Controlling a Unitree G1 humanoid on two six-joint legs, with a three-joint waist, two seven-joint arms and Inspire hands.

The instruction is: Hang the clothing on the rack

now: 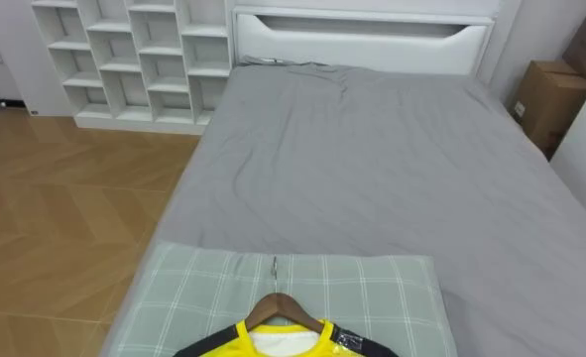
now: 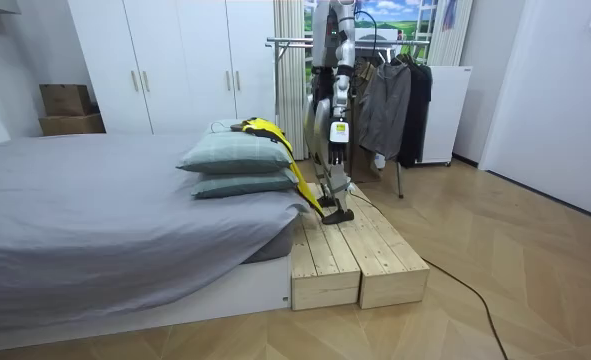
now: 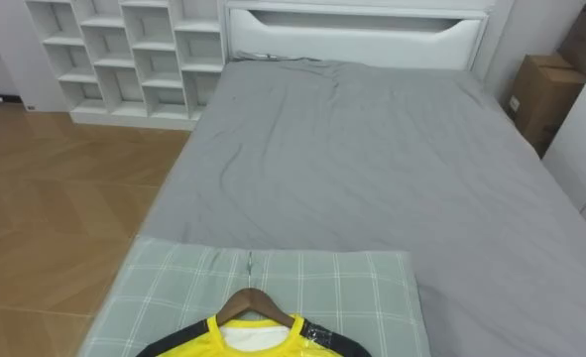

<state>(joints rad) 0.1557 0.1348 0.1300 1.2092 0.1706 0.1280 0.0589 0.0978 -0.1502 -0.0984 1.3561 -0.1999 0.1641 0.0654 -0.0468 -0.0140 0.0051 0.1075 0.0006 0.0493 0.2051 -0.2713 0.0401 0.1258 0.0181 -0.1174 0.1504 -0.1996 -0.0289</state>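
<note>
A yellow shirt with black trim (image 1: 228,344) on a wooden hanger (image 1: 278,305) lies on a green checked pillow (image 1: 372,297) at the near end of the bed. The hanger's metal hook points up the bed. In the room view the shirt (image 2: 275,135) lies over the two stacked pillows (image 2: 230,155) and trails down the bed's end. I stand upright on a wooden platform (image 2: 355,260) at that end, facing the bed. My left hand (image 2: 336,133) hangs by my side, away from the shirt. A clothes rail (image 2: 295,42) stands behind me.
The grey bed (image 1: 372,169) stretches ahead to a white headboard (image 1: 362,40). White cubby shelves (image 1: 134,59) and wood floor lie to my left, cardboard boxes (image 1: 545,99) to my right. Dark garments (image 2: 395,100) hang on the rack behind me.
</note>
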